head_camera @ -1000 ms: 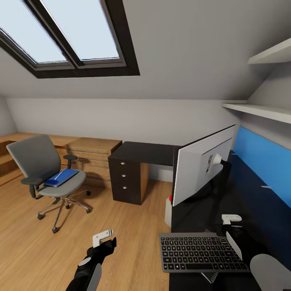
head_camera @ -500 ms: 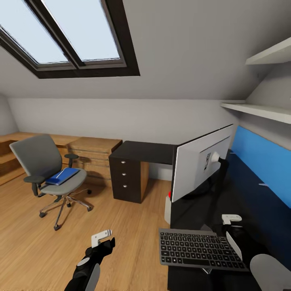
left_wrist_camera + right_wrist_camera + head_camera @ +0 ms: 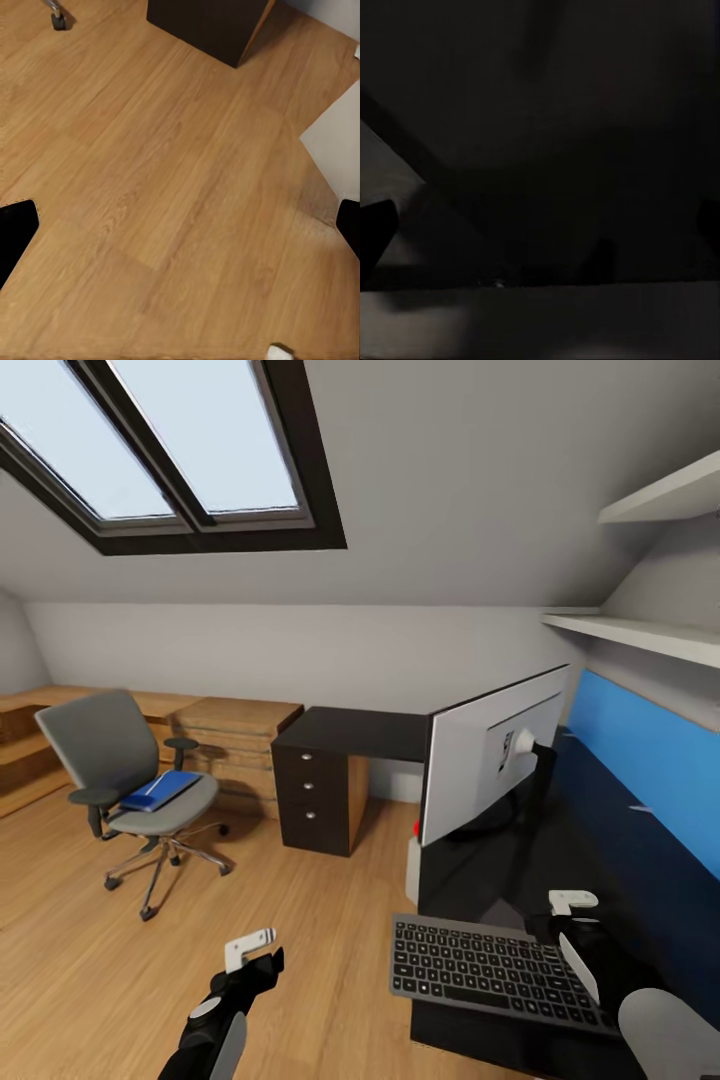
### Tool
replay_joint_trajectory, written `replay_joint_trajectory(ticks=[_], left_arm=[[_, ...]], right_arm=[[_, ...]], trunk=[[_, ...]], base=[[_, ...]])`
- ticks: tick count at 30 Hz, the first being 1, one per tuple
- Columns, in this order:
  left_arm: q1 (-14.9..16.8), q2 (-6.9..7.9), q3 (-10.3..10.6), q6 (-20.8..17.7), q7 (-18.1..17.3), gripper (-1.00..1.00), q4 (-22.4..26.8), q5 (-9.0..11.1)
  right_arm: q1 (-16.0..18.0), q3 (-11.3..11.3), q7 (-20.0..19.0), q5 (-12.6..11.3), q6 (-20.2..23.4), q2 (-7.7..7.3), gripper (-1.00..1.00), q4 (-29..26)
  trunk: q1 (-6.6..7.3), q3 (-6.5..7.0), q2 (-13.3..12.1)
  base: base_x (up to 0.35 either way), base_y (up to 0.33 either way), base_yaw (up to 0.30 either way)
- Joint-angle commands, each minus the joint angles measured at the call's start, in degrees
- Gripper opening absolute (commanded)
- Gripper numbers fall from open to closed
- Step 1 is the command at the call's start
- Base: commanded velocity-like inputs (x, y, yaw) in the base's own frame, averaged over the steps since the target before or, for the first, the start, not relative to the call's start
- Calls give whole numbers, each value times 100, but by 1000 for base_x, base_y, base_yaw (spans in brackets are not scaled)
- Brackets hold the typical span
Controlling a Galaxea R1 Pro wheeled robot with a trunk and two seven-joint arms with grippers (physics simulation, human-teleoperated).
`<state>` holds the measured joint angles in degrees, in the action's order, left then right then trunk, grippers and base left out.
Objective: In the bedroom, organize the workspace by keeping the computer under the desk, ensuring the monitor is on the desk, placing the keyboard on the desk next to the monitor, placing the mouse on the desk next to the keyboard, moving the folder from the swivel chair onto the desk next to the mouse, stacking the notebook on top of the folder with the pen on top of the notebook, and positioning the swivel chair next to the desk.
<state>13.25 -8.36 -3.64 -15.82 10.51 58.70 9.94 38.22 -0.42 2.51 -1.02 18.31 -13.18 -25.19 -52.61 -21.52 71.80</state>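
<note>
A: What did the keyboard look like, and where was it?

B: Slim, dark keys in a thin silver-grey frame. It lay flat on the glossy black counter, on the near side of the monitor, with its left end at the counter's edge.

A: Which way did it run?

B: Its long axis ran across the counter, from that edge toward the right end effector, slightly skewed so that its right end sat nearer the camera. The monitor stood upright behind it, showing its silver-white back, the screen's width angled away toward the blue wall panel.

A: And the end effectors?

B: The right one hovered just beside the keyboard's right end, over the counter. I could not tell whether its fingers were apart or together; its wrist view was almost wholly dark. The left end effector hung over bare wood floor, left of the keyboard, holding nothing, and in its wrist view the dark fingers sat at opposite sides of the picture, so they were spread apart.

A: What about the chair?

B: The swivel chair stood well left of the monitor, out on the floor, with the blue folder lying on its grey seat. Between chair and counter stood the black drawer unit, and wide floor lay around the chair's base.
</note>
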Motion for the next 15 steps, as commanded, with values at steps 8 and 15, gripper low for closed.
replay_joint_trajectory(ticks=[8, 15], left_arm=[[2, 1, -2, -30, 21, 100, 12, 60], [2, 1, -4, -35, 21, 100, 10, 62]], right_arm=[[1, -2, 13, -9, 32, 0, 100, -12], [1, -2, 13, -4, 24, 0, 100, -12]], trunk=[[3, -7, 5], [3, -7, 5]], base=[[-123, 0, 0], [-157, 0, 0]])
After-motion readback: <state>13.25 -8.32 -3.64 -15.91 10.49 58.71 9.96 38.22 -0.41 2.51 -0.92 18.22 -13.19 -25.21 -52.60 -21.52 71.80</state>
